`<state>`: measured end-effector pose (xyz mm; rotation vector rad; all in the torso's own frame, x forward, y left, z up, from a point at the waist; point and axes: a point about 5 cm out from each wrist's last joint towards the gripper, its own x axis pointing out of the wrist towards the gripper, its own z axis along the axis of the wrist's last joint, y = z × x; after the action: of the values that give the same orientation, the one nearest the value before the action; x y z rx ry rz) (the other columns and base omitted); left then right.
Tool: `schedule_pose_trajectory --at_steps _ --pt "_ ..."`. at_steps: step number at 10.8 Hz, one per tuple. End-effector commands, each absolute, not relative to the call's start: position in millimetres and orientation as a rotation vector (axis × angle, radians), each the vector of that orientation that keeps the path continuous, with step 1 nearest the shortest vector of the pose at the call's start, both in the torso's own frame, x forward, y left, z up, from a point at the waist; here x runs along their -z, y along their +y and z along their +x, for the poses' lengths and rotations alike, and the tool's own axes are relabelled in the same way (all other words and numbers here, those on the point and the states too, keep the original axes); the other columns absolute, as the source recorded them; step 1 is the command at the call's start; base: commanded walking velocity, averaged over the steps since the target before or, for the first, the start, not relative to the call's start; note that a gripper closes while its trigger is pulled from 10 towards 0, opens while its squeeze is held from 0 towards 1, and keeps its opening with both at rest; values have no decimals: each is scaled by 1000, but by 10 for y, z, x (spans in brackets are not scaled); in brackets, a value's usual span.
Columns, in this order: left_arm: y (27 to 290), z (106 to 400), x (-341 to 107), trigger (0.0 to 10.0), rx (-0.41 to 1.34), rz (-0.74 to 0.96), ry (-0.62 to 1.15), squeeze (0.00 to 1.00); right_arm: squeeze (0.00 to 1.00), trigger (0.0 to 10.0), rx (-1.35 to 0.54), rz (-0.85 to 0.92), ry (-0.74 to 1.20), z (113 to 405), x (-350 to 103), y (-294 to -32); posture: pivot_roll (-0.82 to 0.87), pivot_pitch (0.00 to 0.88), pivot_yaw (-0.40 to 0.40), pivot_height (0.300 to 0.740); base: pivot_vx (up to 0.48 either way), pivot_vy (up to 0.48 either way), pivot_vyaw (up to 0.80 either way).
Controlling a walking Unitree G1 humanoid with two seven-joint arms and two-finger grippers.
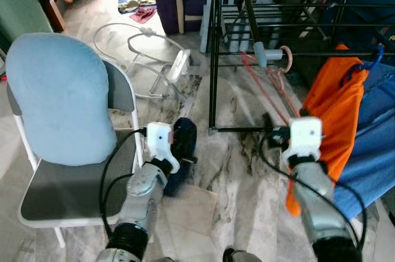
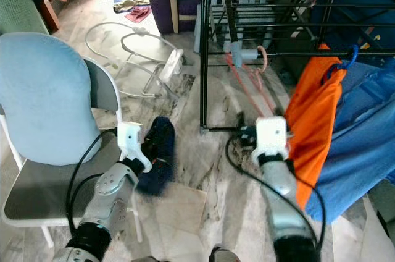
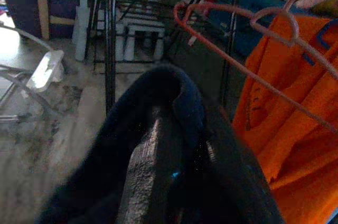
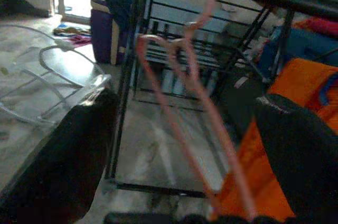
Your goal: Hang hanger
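My right gripper (image 4: pixel 182 203) reaches toward the black drying rack (image 1: pixel 213 58), and its two fingers (image 4: pixel 58 160) stand wide apart; the pink hanger (image 4: pixel 182 102) runs up between them, its lower wire passing close by the finger on the orange side, though I cannot tell whether it touches either finger; the hanger's hook (image 1: pixel 286 58) sits up by a grey clip (image 1: pixel 265 55) on a rack rail, and the pink wire slants down from there toward my right wrist; just beside that wrist hangs an orange shirt (image 1: pixel 333 114) on a blue hanger (image 1: pixel 370 61), with blue cloth (image 1: pixel 376 144) draped next to it; my left gripper (image 3: pixel 158 182) is held low in front of me, beside the chair (image 1: pixel 68 194), and its fingers are closed on a dark navy cloth (image 1: pixel 182 154) that bunches up over them and hides most of them; from the left wrist the pink hanger shows past the navy cloth, in front of the orange shirt and well apart from my left fingers; the chair carries a light blue cushion (image 1: pixel 62 95) against its back; on the marble floor (image 1: pixel 234 169) beyond lies a white looped thing (image 1: pixel 148 58), with a purple stool (image 1: pixel 176 5) farther off.
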<state>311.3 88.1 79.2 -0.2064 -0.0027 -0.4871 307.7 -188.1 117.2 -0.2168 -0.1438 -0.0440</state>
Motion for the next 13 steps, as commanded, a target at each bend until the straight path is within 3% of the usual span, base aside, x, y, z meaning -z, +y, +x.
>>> schedule_pose_trajectory --at_steps 1,4,7,8,9,13 --pt "871 3106 -804 10000 491 -189 1 0 0 10000 80 -243 -140 3060 -1190 -1975 -112 182 39 740 0 0 0" --pt "859 3095 -756 10000 494 -181 28 0 0 10000 85 -288 -111 3046 -1186 -2132 -124 191 43 740 0 0 0" --pt "848 3081 -737 10000 507 -168 46 0 0 10000 41 -327 -33 3221 -1266 -2415 -119 207 51 740 0 0 0" --pt "875 3064 -718 10000 506 -158 54 0 0 10000 66 -362 -11 3322 -1401 -2661 -106 212 51 740 0 0 0" --pt "899 3059 -713 10000 499 -154 57 0 0 10000 62 -368 12 3353 -1429 -2744 -94 214 45 740 0 0 0" --pt "944 3058 -699 10000 475 -143 66 0 0 10000 -119 -324 93 3462 -1347 -2622 -76 207 43 740 0 0 0"
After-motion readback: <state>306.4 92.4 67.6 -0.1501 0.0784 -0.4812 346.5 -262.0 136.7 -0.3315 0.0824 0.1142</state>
